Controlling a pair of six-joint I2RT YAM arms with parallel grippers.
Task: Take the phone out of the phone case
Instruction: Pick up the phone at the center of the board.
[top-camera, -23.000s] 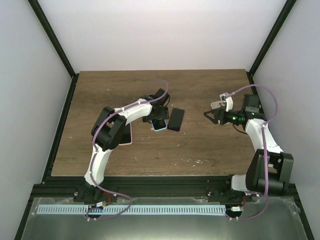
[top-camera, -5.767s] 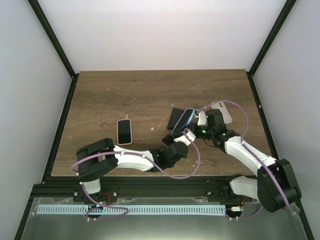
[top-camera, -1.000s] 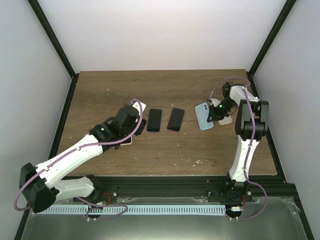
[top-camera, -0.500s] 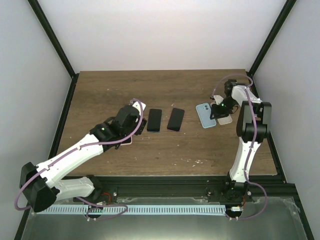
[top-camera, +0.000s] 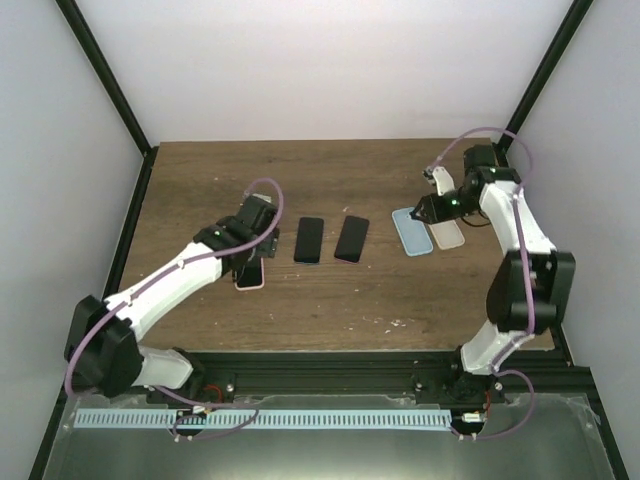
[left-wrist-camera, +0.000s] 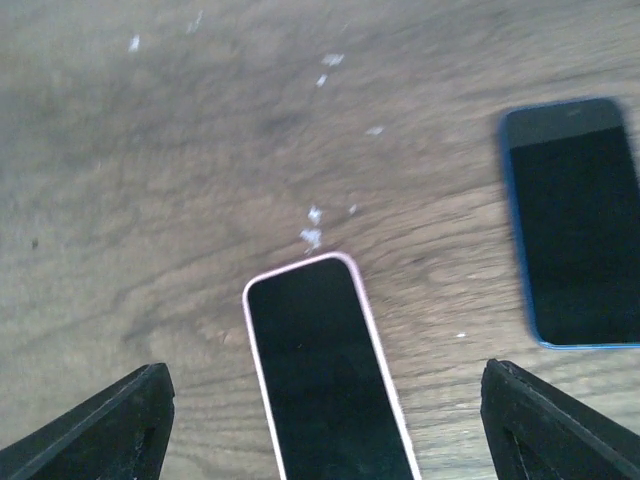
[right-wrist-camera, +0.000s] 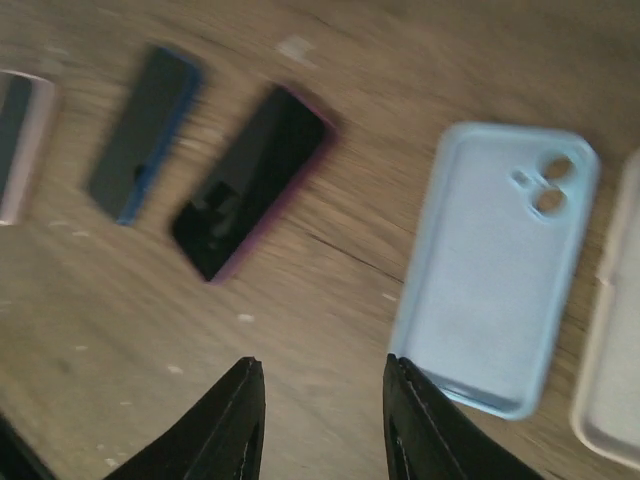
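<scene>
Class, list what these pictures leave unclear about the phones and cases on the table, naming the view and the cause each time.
- Pink phone: top view, the left arm covers most of it; left wrist view, the bottom edge cuts off its near end.
- Beige case: right wrist view, the right edge cuts it off.
- Blue phone and purple phone: right wrist view, motion blur smears their details.

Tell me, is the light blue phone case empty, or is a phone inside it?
Empty. The light blue silicone phone case lies inner side up: bare lining and open camera holes, no phone.
</scene>
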